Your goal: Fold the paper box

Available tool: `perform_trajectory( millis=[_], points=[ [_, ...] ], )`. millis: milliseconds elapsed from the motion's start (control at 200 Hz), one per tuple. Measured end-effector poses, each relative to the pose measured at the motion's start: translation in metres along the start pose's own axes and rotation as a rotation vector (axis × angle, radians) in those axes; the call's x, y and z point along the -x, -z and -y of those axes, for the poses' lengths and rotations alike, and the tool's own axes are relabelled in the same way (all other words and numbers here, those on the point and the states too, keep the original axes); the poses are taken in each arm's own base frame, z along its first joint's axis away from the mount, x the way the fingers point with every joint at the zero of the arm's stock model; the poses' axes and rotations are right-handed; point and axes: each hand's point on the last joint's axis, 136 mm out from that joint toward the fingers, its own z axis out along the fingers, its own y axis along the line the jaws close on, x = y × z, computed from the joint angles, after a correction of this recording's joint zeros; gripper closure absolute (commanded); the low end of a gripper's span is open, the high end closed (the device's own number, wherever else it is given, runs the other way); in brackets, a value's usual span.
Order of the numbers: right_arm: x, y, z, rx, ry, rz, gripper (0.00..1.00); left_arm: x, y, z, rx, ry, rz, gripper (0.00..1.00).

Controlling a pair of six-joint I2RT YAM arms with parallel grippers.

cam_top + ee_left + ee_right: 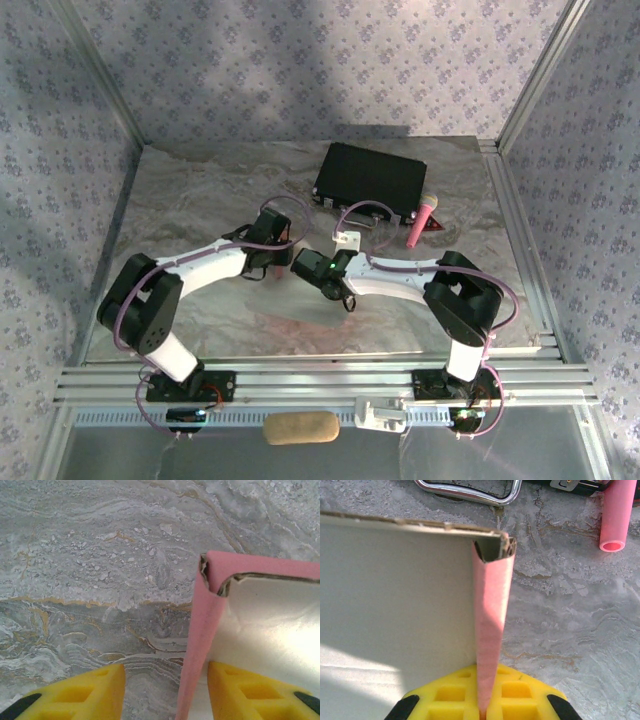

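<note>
folding-up of the side walls looked under way. the right gripper (482, 692) pinched one pink wall of the paper box (395, 605) on the marble table (100, 555). the left gripper (165, 685) stood wide, straddling another wall; next it probably needed to close squarely there.

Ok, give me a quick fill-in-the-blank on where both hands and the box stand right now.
The right hand is ____ on a pink wall of the paper box.
The left hand is ____, its fingers straddling a pink wall of the box.
The pink microphone lies beside the black ____.
Missing words: shut; open; case.
</note>
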Motion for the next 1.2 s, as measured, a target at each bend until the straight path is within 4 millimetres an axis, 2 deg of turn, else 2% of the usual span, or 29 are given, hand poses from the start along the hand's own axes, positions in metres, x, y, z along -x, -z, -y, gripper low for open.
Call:
perform_trajectory(
  millis=[100,230,530,620,710,785,865,994,1089,1199],
  points=[
    [0.0,0.0,0.0,0.001,-0.001,0.0,1.0,0.002,-0.003,0.001,0.007,-0.01,0.002,0.69],
    [0.002,0.0,-0.003,0.011,-0.013,0.005,1.0,0.004,-0.006,0.001,0.016,-0.024,0.007,1.0],
    [0.003,-0.002,-0.003,0.015,-0.023,0.0,1.0,0.004,0.0,0.003,0.142,-0.068,0.059,1.0],
    [0.003,-0.002,-0.003,0.015,-0.023,0.0,1.0,0.003,0.002,0.002,0.163,-0.065,0.067,0.66],
    [0.002,-0.002,-0.002,0.009,-0.019,-0.002,1.0,0.006,0.008,-0.003,0.187,-0.046,0.08,0.47],
    [0.002,-0.004,0.0,0.005,-0.016,-0.004,1.0,0.011,0.016,-0.003,0.173,-0.032,0.095,0.38],
    [0.002,-0.008,0.002,0.006,-0.011,-0.003,1.0,0.017,0.027,0.004,0.122,-0.008,0.117,0.35],
    [0.002,-0.014,0.005,0.025,0.004,-0.012,1.0,0.018,0.039,0.009,0.046,0.018,0.119,0.38],
    [0.006,-0.018,0.005,0.055,0.015,-0.018,1.0,0.011,0.034,0.005,0.035,0.032,0.094,0.43],
    [0.01,-0.023,0.001,0.09,0.042,-0.023,1.0,0.0,0.025,-0.001,0.044,0.037,0.051,0.45]
  ],
)
